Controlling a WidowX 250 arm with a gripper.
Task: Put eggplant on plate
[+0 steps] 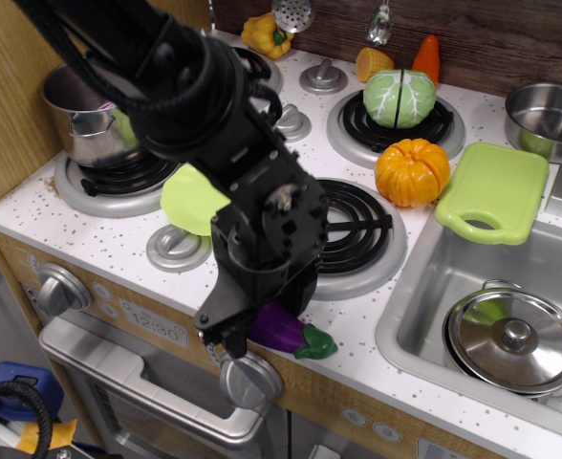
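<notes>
One small eggplant (286,328) — likely light, stiff, glossy-slick — looks best pinched across its fat purple belly; the gripper (231,337) hides its jaws, state unclear.

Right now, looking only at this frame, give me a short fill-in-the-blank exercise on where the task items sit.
1. The eggplant lies at the counter's ____ edge, partly hidden by the gripper.
2. The plate is ____ in colour.
3. The plate holds ____ eggplant so far.
4. The orange pumpkin sits beside the green ____ board.

Missing words: front; lime-green; no; cutting
</notes>
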